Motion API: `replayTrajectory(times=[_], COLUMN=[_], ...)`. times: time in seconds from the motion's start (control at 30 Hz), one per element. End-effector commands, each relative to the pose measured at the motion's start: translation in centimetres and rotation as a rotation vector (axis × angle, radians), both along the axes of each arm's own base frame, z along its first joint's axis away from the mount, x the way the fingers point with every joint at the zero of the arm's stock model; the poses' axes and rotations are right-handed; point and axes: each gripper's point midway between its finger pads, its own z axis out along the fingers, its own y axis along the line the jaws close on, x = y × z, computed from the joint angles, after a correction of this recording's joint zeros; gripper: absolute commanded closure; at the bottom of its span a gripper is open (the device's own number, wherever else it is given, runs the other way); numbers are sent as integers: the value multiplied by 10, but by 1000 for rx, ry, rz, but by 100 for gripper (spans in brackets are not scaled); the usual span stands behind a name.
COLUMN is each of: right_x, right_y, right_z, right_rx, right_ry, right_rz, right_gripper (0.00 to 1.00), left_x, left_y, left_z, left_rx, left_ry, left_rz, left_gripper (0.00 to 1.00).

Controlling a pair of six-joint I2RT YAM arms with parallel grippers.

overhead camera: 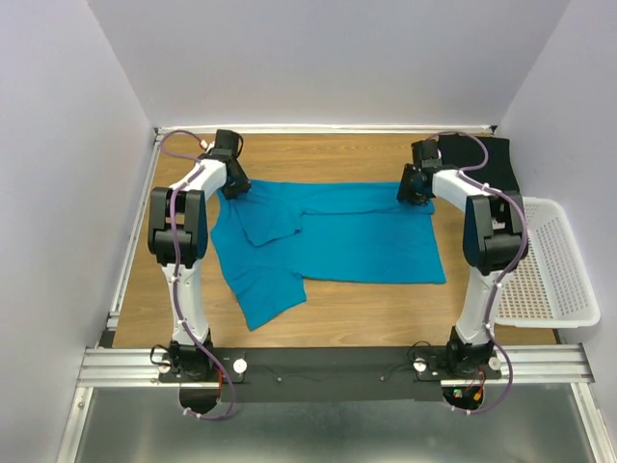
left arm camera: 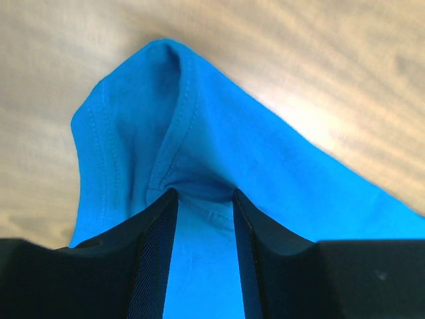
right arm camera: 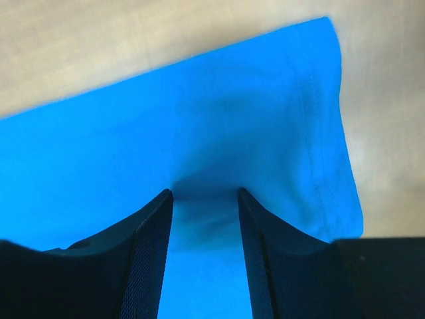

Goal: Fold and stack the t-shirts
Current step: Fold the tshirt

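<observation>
The teal t-shirt (overhead camera: 337, 241) lies spread out in the middle of the wooden worktop (overhead camera: 386, 309). Its body is mostly flat. One sleeve is folded over onto the body near the left side, and another part reaches towards the near edge at the left.

The black t-shirt (overhead camera: 479, 159) lies folded flat at the far right corner, just beyond the teal t-shirt's far right corner. To the right of the teal t-shirt, a white perforated basket (overhead camera: 554, 280) hangs partly over the worktop's right edge.

Plain pale walls (overhead camera: 58, 193) close the worktop on the left, the far side and the right. Nearer than the teal t-shirt, a metal rail (overhead camera: 328, 362) runs along the front edge and carries both arm bases.

The left jaws are at the teal t-shirt's far left corner. In the left wrist view the black fingers (left arm camera: 156, 252) stand partly closed, and a hemmed fold of teal cloth is gathered between them and rises like a small tent above the wood. They grip this cloth.

The right jaws are at the teal t-shirt's far right corner, beside the black t-shirt. In the right wrist view the fingers (right arm camera: 149, 259) are also partly closed, and the cloth puckers into a shadowed crease between the tips. They pinch the shirt close to its stitched hem.
</observation>
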Motion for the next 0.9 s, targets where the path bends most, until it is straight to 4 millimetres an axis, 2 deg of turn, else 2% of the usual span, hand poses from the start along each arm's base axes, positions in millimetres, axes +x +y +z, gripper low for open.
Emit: replayTrajectory(times=[0.0, 0.03, 0.1, 0.13, 0.17, 0.2, 0.23, 0.27, 0.3, 0.33, 0.4, 0.43, 0.47, 0.5, 0.53, 0.57, 0.6, 0.63, 0.67, 0.7, 0.73, 0.8, 0.83, 0.87], right_x=[4, 17, 25, 42, 47, 52, 57, 70, 75, 79, 85, 84, 83, 72, 65, 58, 46, 26, 14, 2, -18, -39, -57, -65], right_y=[-16, -17, -21, -22, -23, -25, -25, -21, -19, -16, -11, -11, -10, -10, -10, -9, -3, -3, -2, -3, -6, -11, -13, -17], right_z=[-41, -38, -50, -41, -42, -49, -47, -36, -31, -24, 1, 13, 41, 45, 74, 89, 95, 85, 89, 109, 99, 100, 103, 102], right_rx=[-8, -4, -1, 5, 4, -1, 0, 9, 20, 29, 49, 52, 58, 62, 69, 73, 103, 108, 114, 117, 113, 91, 86, 68], right_ry=[91, 68, 83, 46, 40, 45, 37, 1, -13, -26, -69, -85, -130, -123, -167, -189, -188, -151, -150, -185, -149, -141, -144, -141], right_rz=[-60, -64, -67, -67, -65, -59, -55, -30, -15, -3, 19, 20, 22, 25, 32, 42, 68, 78, 80, 85, 80, 77, 76, 67], right_gripper=[48, 48, 47, 47, 47, 47, 46, 46, 45, 43, 39, 34, 32, 29, 29, 28, 27, 25, 24, 23, 22, 22, 21, 19], left_x=[9, 18, 23, 32, 36, 49, 52, 57, 62, 69, 73, 70, 66, 52, 43, 32, 19, -6, -20, -47, -63, -89, -114, -124], left_y=[10, 13, 15, 18, 20, 19, 19, 18, 17, 17, 17, 18, 19, 25, 31, 35, 40, 45, 49, 55, 56, 58, 60, 61], left_z=[-27, -21, -28, -28, -28, -18, -22, -17, -10, 8, 34, 63, 77, 76, 112, 120, 126, 131, 130, 106, 115, 103, 90, 84], left_rx=[8, 2, -4, -6, -10, -17, -20, -29, -30, -31, -30, -33, -33, -12, 0, 12, 26, 36, 52, 82, 87, 103, 111, 113], left_ry=[50, 30, 43, 34, 33, 1, 6, -7, -24, -64, -116, -172, -194, -178, -240, -249, -252, -246, -237, -170, -179, -141, -109, -97], left_rz=[21, 28, 32, 38, 41, 38, 32, 27, 21, 18, 20, 23, 31, 57, 93, 116, 139, 162, 175, 189, 189, 185, 185, 184], left_gripper=[53, 53, 53, 53, 53, 50, 47, 44, 41, 34, 26, 21, 20, 18, 18, 18, 16, 16, 16, 16, 16, 18, 18, 19])
